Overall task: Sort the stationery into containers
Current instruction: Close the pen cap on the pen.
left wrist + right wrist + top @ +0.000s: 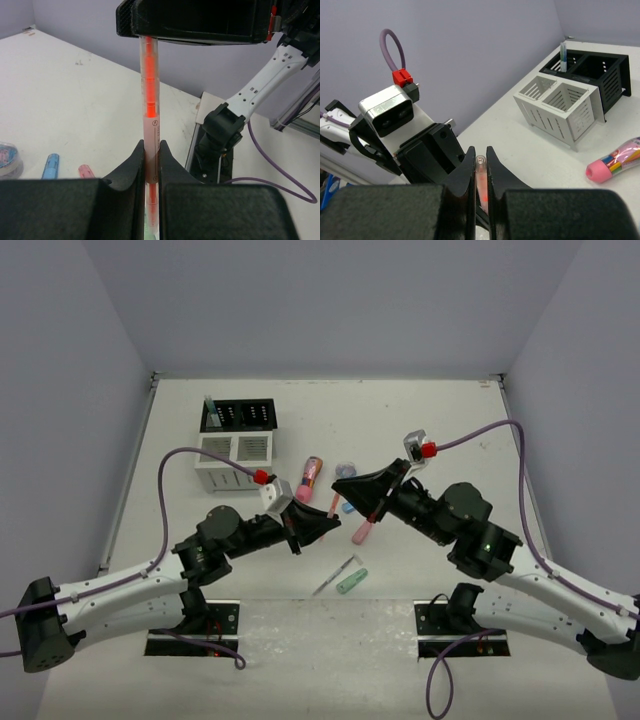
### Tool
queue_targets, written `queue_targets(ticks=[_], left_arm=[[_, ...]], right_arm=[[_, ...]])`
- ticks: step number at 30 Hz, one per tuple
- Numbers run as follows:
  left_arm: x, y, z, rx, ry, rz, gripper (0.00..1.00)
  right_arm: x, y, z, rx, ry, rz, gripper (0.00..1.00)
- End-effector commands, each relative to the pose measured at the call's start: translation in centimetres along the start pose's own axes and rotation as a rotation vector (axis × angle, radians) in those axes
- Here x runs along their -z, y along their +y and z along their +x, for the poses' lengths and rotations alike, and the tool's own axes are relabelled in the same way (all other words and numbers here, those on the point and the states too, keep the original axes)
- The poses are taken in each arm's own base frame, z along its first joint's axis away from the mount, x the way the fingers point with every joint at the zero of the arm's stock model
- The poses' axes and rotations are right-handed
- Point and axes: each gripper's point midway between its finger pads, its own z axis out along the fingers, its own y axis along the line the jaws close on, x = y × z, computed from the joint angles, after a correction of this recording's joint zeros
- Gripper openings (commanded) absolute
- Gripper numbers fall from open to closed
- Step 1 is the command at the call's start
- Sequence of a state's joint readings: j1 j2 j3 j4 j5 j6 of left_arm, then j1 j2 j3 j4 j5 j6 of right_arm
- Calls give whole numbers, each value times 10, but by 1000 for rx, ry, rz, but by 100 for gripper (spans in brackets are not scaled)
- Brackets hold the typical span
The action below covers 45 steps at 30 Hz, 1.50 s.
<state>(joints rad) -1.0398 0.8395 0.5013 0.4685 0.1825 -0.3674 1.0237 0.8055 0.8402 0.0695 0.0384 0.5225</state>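
An orange pen (150, 100) is held off the table between both arms. My left gripper (152, 150) is shut on its lower part, and my right gripper (481, 157) is shut on its clear upper end (481, 167). From above, the two grippers (327, 524) (340, 484) meet over the table's middle with the pen (333, 503) between them. On the table lie a pink patterned tube (311, 473), a grey-blue roll (346, 470), a blue capsule (348, 507), a pink capsule (362, 532), a green capsule (351, 582) and a grey pen (335, 576).
The organiser stands at the back left: a black grid rack (238, 416) holding one bluish pen (211, 405), joined to a white slatted box (235, 455). Purple cables loop from both wrists. Grey walls close in the table on three sides.
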Motion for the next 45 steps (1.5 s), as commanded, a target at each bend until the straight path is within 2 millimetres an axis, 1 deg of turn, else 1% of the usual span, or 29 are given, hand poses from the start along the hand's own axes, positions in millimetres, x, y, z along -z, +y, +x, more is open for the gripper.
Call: queue_targets(ticks=[1,2,4,7,11,13,15,17,18,21,24,28,30,31,32,33,34,35,36,37,39,40,41,43,44,45], left_arm=[[0,-10,-93,-173,-245,-8,0],[2,-12,-100,-189,-265,-7,0],[2,-9,-111,-203,-289,-21,0],[2,-10,-123,-209,-319,-9,0],[16,-5,-141,-216,-384,-46,0],[21,-4,-146,-214,-408,-47,0],[20,0,-147,-208,-415,-58,0],[19,-2,-149,-201,-407,-16,0],[21,-1,-151,-199,-417,-25,0],[30,0,-165,-216,-452,-47,0],[29,1,-167,-218,-448,-45,0],[30,4,-166,-202,-454,-42,0],[23,1,-153,-196,-407,4,0],[19,-4,-143,-201,-370,50,0],[16,-2,-133,-195,-339,55,0],[12,-4,-108,-182,-270,106,0],[11,-4,-104,-181,-262,112,0],[10,-4,-94,-176,-241,129,0],[12,-4,-64,-156,-177,171,0],[14,-4,-47,-144,-144,190,0],[19,-6,-26,-128,-113,221,0],[22,-6,-19,-123,-107,230,0],[24,-6,-14,-120,-101,234,0],[25,-5,-8,-112,-85,231,0],[25,-5,-5,-107,-74,232,0],[24,-5,-1,-102,-60,235,0]], right_arm=[[0,-11,69,-53,193,4,0],[1,-12,77,-58,210,3,0],[1,-13,86,-63,232,7,0],[0,-17,101,-61,277,26,0],[2,-27,116,-66,309,57,0],[3,-30,128,-78,336,62,0],[1,-32,135,-83,353,64,0],[-1,-39,147,-84,374,85,0],[-1,-42,152,-84,384,96,0],[-1,-50,165,-89,400,110,0],[-2,-51,174,-89,425,108,0],[-3,-51,178,-88,436,108,0],[-3,-45,169,-84,418,86,0],[-2,-40,158,-78,398,76,0],[-3,-39,152,-73,382,78,0],[0,-28,127,-57,332,57,0],[0,-27,124,-55,324,56,0],[3,-24,115,-50,310,54,0],[6,-16,85,-27,246,52,0],[8,-12,68,-11,209,57,0],[9,-13,43,22,161,101,0],[11,-14,33,35,143,122,0],[11,-14,25,49,127,136,2],[14,-13,16,59,107,142,5],[14,-11,11,61,96,141,12],[15,-10,6,62,83,138,23]])
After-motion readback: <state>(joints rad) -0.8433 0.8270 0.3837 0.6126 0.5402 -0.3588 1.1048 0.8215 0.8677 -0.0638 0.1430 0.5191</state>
